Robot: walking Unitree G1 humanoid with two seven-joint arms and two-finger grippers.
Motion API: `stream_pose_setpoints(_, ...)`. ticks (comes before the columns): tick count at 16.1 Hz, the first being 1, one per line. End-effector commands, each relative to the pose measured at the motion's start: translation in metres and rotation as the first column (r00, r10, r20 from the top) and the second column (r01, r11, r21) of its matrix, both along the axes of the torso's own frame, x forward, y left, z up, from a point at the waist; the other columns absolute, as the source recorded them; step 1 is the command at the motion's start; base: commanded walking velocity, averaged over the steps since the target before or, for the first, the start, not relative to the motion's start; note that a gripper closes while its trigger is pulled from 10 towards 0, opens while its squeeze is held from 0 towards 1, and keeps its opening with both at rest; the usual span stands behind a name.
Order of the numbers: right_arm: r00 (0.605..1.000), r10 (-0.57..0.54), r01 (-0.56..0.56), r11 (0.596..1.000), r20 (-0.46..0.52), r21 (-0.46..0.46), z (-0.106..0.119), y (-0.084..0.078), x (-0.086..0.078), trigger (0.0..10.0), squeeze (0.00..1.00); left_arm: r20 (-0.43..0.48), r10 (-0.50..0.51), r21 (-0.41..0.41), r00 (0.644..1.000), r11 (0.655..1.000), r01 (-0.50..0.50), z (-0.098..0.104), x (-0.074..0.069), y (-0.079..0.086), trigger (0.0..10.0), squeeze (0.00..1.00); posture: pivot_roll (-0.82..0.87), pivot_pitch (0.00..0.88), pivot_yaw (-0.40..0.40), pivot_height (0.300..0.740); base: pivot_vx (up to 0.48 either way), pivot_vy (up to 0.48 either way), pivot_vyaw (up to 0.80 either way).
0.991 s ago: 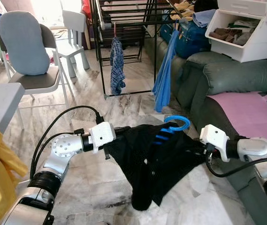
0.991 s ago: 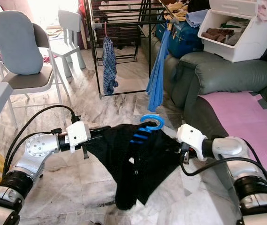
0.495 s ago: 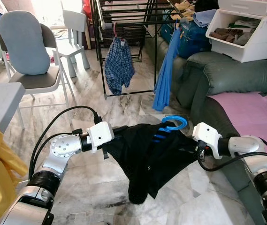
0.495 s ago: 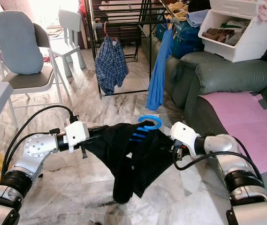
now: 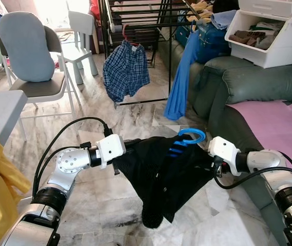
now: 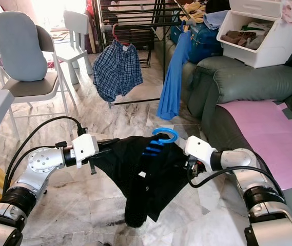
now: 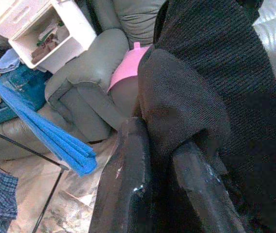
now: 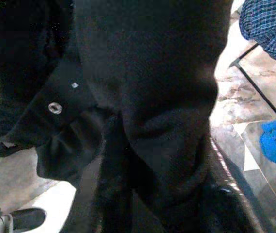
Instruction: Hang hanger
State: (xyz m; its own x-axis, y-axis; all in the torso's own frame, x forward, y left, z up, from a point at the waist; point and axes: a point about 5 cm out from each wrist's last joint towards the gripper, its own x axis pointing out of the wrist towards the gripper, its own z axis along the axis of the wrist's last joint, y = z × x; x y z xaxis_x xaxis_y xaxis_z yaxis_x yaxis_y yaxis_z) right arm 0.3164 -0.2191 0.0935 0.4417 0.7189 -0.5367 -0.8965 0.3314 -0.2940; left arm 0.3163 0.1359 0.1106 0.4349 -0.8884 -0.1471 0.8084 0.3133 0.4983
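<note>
In the left wrist view the left gripper (image 7: 159,187) has its two black fingers (image 7: 128,184) closed to a narrow gap with a fold of the black garment (image 5: 161,174) pinched between them. The right wrist view puts the right gripper (image 8: 159,194) under the same dark cloth, fingers apart with fabric bunched between them; whether they grip it I cannot tell. The eye views show the garment stretched between both grippers above the marble floor (image 5: 110,215), on a blue hanger (image 5: 189,137) whose hook rises near the right gripper. Farther off stands a drying rack (image 5: 135,15) carrying checked shorts (image 5: 126,69) and a blue cloth (image 5: 181,77); a grey sofa (image 5: 253,82) lies to the right.
</note>
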Motion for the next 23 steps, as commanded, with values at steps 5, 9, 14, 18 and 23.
stream_pose_setpoints(5, 0.998, 0.036, -0.036, 0.999, -0.049, 0.003, -0.014, 0.005, -0.009, 0.0, 0.0, 0.123, 0.083, -0.136, 0.989, 0.989, -0.066, 0.03, 0.014, -0.002, 0.0, 0.0, -0.09, 0.0, -0.015, 0.74, 0.0, 0.0, 0.0)
stream_pose_setpoints(9, 0.999, 0.034, -0.033, 0.999, -0.041, 0.014, -0.013, 0.006, -0.008, 0.0, 0.0, 0.107, 0.083, -0.13, 0.991, 0.989, -0.068, 0.028, 0.015, -0.002, 0.0, 0.0, -0.09, 0.0, -0.018, 0.74, 0.0, 0.0, 0.0)
stream_pose_setpoints(14, 1.0, 0.018, -0.018, 1.0, -0.019, 0.017, -0.012, 0.005, -0.007, 0.0, 0.0, 0.027, 0.089, -0.081, 0.996, 0.993, -0.087, 0.012, 0.012, -0.002, 10.0, 1.0, -0.09, 0.0, -0.018, 0.74, 0.0, 0.0, 0.0)
stream_pose_setpoints(18, 0.996, -0.086, 0.085, 0.996, 0.03, 0.017, -0.015, 0.005, -0.004, 0.0, 0.0, -0.001, 0.066, -0.07, 0.998, 0.995, -0.066, 0.0, 0.001, -0.002, 10.0, 1.0, -0.09, 0.0, -0.015, 0.74, 0.0, 0.0, 0.0)
stream_pose_setpoints(23, 0.972, -0.232, 0.231, 0.973, 0.047, 0.032, -0.026, 0.006, -0.004, 0.0, 0.0, -0.004, 0.126, -0.13, 0.992, 0.984, -0.126, -0.001, -0.005, 0.005, 10.0, 1.0, -0.09, 0.0, -0.013, 0.74, 0.0, 0.0, 0.0)
